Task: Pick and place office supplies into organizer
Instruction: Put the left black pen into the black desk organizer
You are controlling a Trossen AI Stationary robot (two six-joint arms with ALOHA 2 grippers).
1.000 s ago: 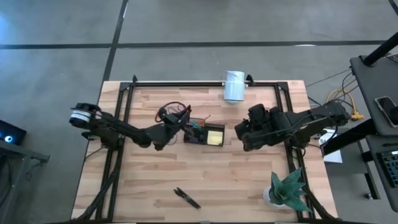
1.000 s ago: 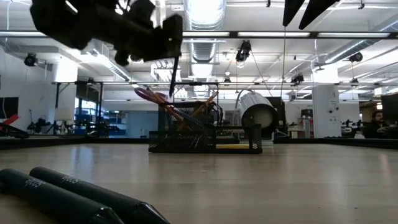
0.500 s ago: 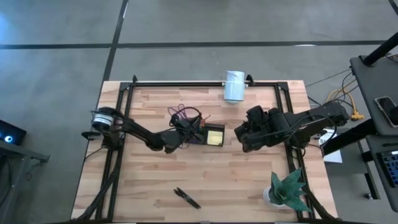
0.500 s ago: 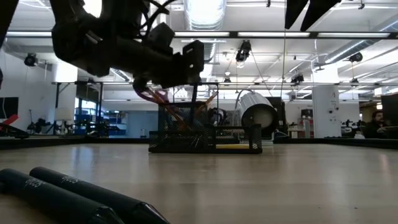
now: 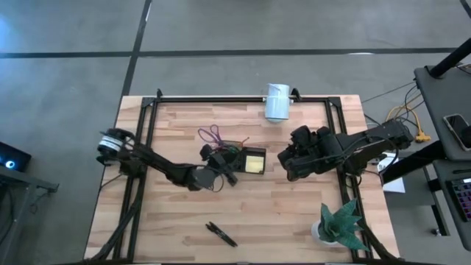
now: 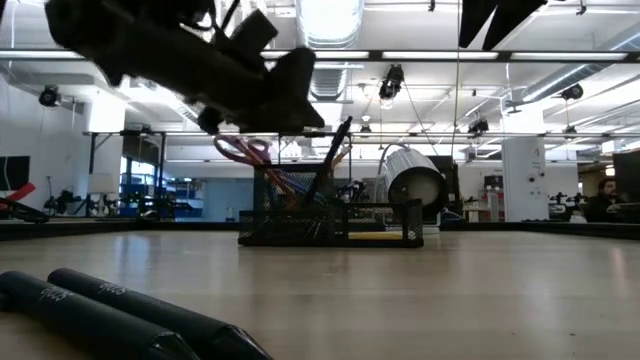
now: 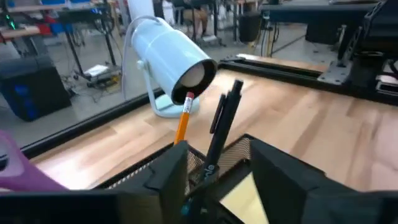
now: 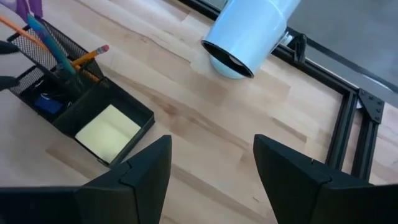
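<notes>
Organizer [image 5: 241, 157], the black mesh desk tray, sits at the middle of the wooden table [image 5: 294, 213], and we order everything else by size around it. We see the table ringed by black frame rails [image 5: 221, 98]. Our left arm reaches in from the left edge, and its left gripper [image 5: 221, 171] hangs just beside the tray's near left corner; in its wrist view the two fingers [image 7: 171, 174] stand apart with a black pen between them. Our right arm comes from the right side; the right gripper [image 5: 283, 163] hovers near the tray's right end, jaws spread wide and empty. A white desk lamp stands by the far rail, and a green spiky plant [image 5: 340, 224] stands at the near right corner. Purple-handled scissors [image 5: 212, 135] rise from the tray's left end. The yellow sticky-note pad [image 5: 255, 162] lies flat in the right compartment. The black pen [image 7: 222, 118] and an orange pencil [image 7: 183, 119] lean upright in the tall section. Two more dark pens lie loose near the front edge.
</notes>
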